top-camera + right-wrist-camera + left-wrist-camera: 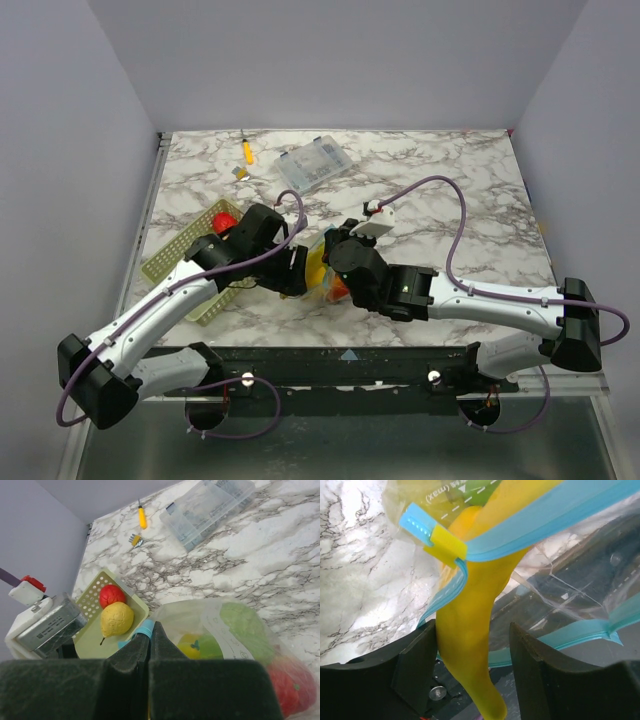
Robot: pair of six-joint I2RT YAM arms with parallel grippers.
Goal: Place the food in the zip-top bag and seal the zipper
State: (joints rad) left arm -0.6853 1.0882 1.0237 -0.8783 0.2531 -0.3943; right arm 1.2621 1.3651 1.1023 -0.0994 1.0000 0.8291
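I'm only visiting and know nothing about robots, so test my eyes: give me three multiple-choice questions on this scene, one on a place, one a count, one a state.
1. Where is the clear compartment box? A. at the near edge B. on the wall C. at the table's far side, near the orange-handled tool
2. How many foods lie in the basket? A. two B. none C. five
3. The right gripper is: A. wide open B. shut on the blue zipper C. holding the tool

Answers: 1 C, it lies far from the arms, by the tool. 2 A, a red food and a yellow food. 3 B, its jaws meet on the strip.
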